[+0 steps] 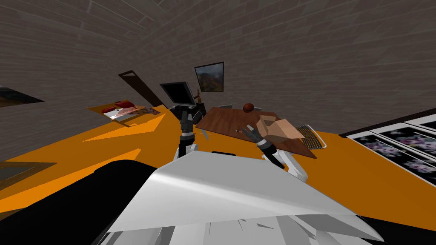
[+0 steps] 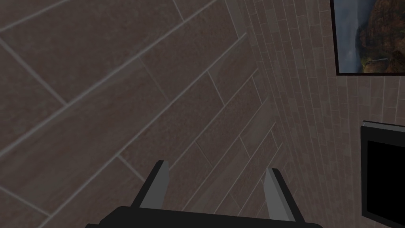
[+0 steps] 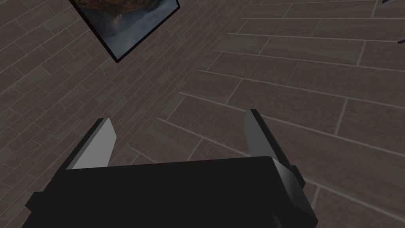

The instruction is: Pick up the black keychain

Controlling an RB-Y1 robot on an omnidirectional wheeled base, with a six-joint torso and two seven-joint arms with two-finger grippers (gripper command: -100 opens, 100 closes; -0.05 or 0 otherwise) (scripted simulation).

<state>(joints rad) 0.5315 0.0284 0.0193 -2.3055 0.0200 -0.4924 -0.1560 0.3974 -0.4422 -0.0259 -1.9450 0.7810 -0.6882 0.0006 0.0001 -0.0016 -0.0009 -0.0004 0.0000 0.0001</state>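
Left gripper [image 2: 217,166] and right gripper [image 3: 178,117] are both noted with fingers spread wide. A tiny dark speck, taken for the keychain [image 1: 236,130], is seen on the brown table [image 1: 221,121], near its front edge and just beside the right gripper.

Desk [image 1: 225,121] ahead; box [image 1: 276,127] on its right half, toward the near edge; round object [image 1: 248,107] at the far edge, behind the box; keychain [image 1: 236,130] by the near edge, left of the box; slatted chair [image 1: 315,138] just past the right edge; monitor [image 1: 179,93] beyond the far left corner; picture [image 1: 209,77] on the wall behind it; low table [image 1: 123,112] well left.
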